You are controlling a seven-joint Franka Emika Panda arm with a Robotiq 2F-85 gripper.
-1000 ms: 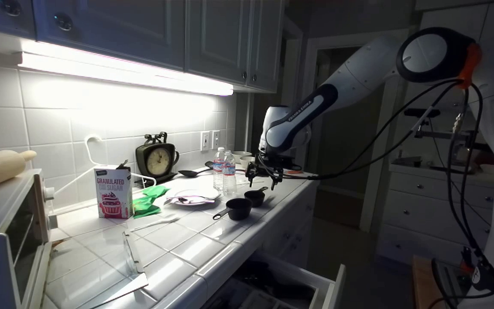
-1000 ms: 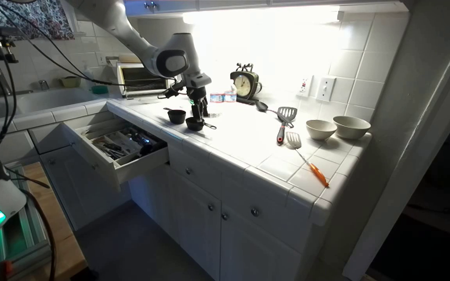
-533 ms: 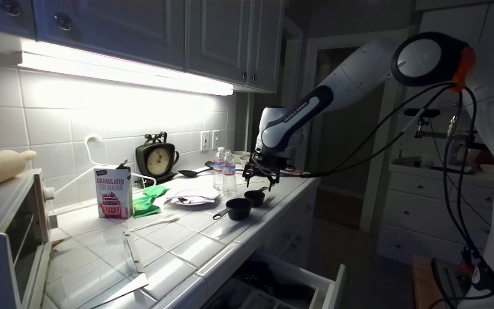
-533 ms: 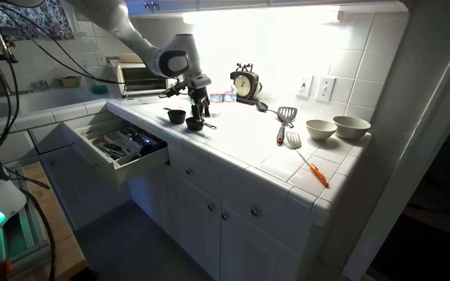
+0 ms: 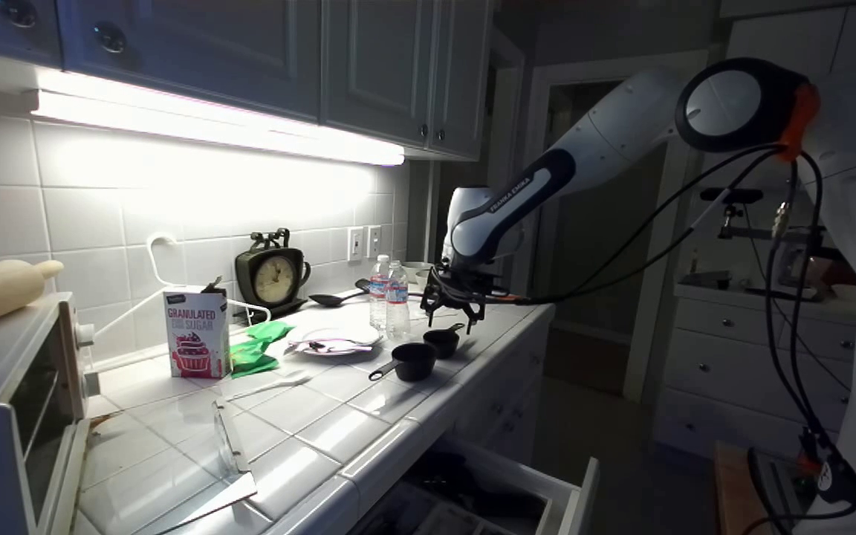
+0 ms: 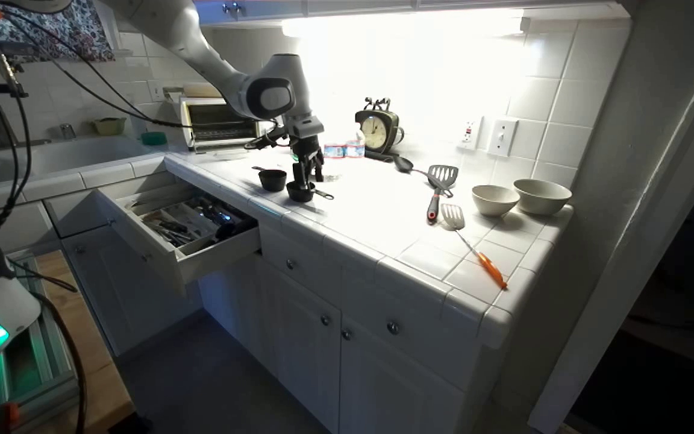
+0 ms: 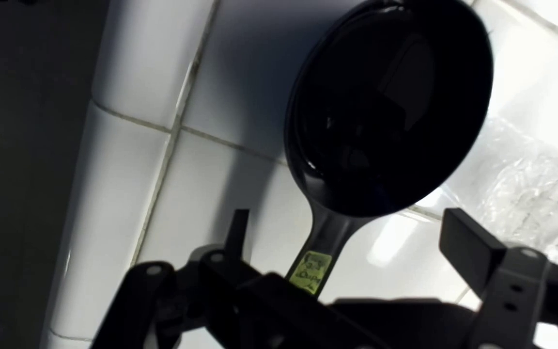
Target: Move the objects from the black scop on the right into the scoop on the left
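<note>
Here, the gripper (image 7: 351, 232), fingers (image 7: 470, 247) spread and nothing between them but the view of the handle (image 7: 328, 235), hung over the right scoop (image 7: 390, 106). In the wrist view the handle's long axis ran back between the fingers, the scoop's mouth lying ahead. The left scoop (image 6: 273, 181) stood just beside. Shadow obscured any objects inside the right scoop.
</note>
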